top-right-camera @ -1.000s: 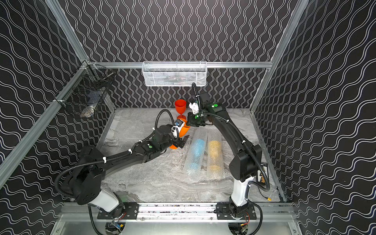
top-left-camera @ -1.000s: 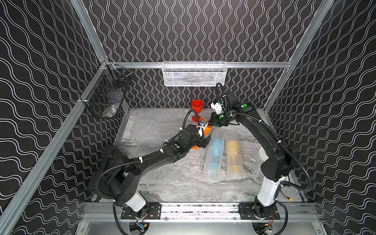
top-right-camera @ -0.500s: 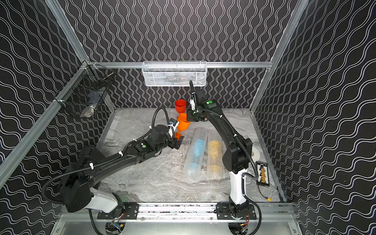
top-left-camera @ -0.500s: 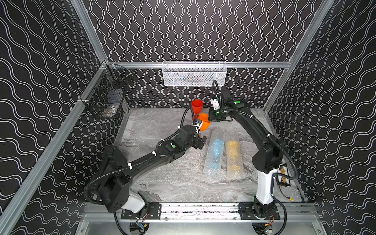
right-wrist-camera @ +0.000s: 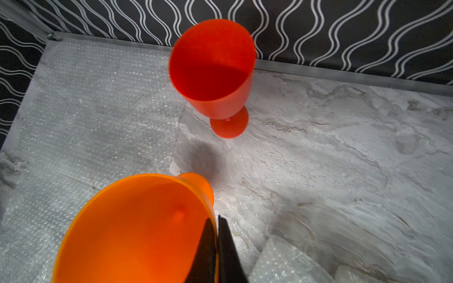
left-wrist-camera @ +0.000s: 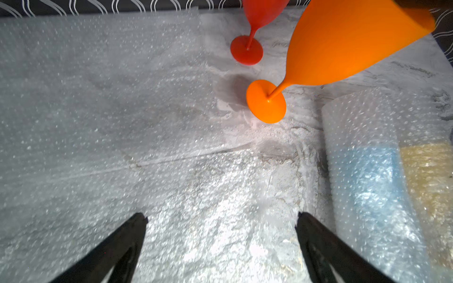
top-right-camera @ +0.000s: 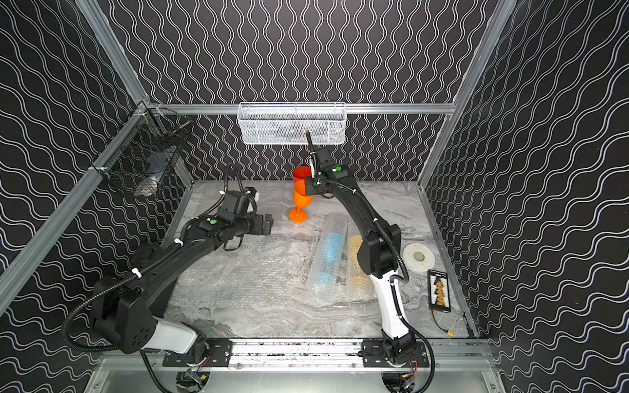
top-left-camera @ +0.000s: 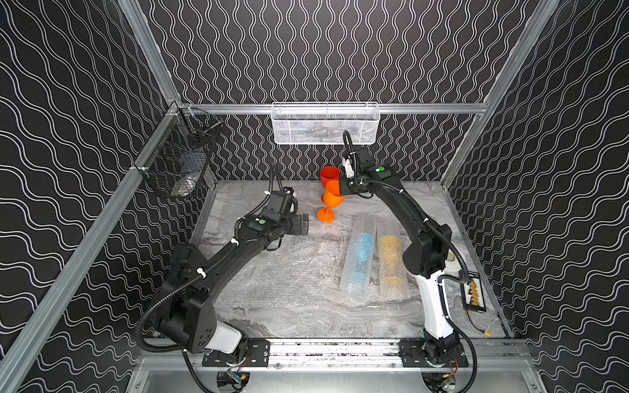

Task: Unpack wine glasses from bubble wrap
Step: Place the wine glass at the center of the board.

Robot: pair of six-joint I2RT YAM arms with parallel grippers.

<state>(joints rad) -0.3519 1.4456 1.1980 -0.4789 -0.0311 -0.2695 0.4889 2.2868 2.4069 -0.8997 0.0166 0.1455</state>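
Grey marbled tabletop [top-left-camera: 306, 320] inside black wave-patterned walls [top-left-camera: 340, 51] carries four goblets. The right gripper [right-wrist-camera: 217, 219] is clamped on the rim of the orange goblet [right-wrist-camera: 137, 227], one finger inside the bowl and one outside, as the right wrist view shows closely. That goblet hangs tilted with its foot low over the table's rear middle; whether the foot touches the surface I cannot tell. Just behind it the red goblet [top-left-camera: 329, 175] stands upright near the back wall. The left gripper [left-wrist-camera: 220, 216] is spread wide and holds nothing, hovering over flat wrap [left-wrist-camera: 98, 98], apart from the orange foot. Two goblets are bare and two are wrapped: the blue goblet [top-left-camera: 362, 245] and the yellow goblet [top-left-camera: 389, 248] lie side by side on the right arm's side, each in its own tube [top-left-camera: 354, 289] of bubble wrap, the two tubes touching. Flat wrap covers the table's left half; one seam shows in the left wrist view, but the number of sheets is unclear. Two baskets hang on the frame: a white basket [top-left-camera: 325, 124] at the back and a black basket [top-left-camera: 177, 163] on the left.
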